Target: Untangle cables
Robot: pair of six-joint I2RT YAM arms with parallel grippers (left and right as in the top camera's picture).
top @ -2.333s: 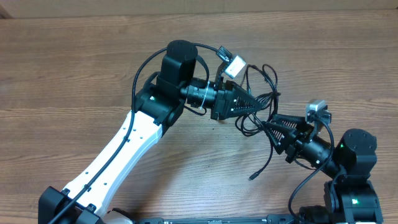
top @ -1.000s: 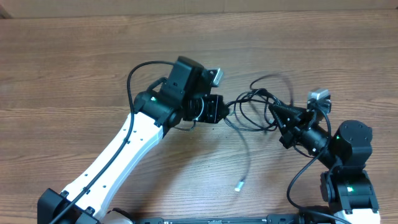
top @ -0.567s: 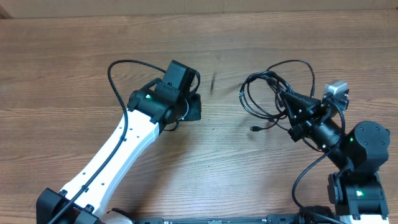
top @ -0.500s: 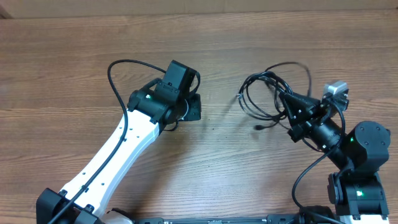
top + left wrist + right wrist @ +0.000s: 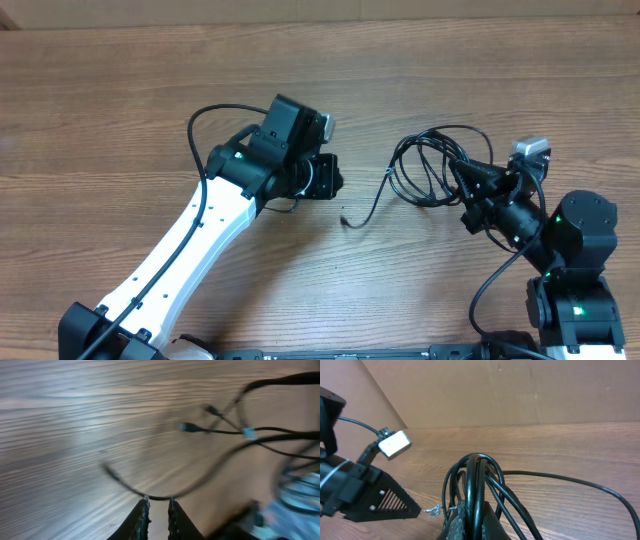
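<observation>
Thin black cables (image 5: 428, 165) form a tangled loop bundle right of centre. My right gripper (image 5: 463, 176) is shut on the cables, several strands pinched upright between its fingers (image 5: 475, 506). One loose strand trails left from the bundle to a small plug end (image 5: 345, 221) on the wood. My left gripper (image 5: 334, 180) hovers left of the bundle, apart from it. In the left wrist view its jaws (image 5: 157, 501) stand narrowly open with nothing between them. The blurred strand (image 5: 200, 482) arcs just beyond the tips, and two plug ends (image 5: 186, 426) lie farther off.
A wooden table (image 5: 120, 100) carries everything. A brown cardboard wall (image 5: 520, 390) stands behind it. In the right wrist view the left arm's black finger (image 5: 375, 500) and white camera block (image 5: 394, 442) sit close to the left of the bundle.
The left gripper let go of the bundle and pulled away left, then swung back a little right. One cable end slid out leftward onto the table. The right gripper kept the bundle.
</observation>
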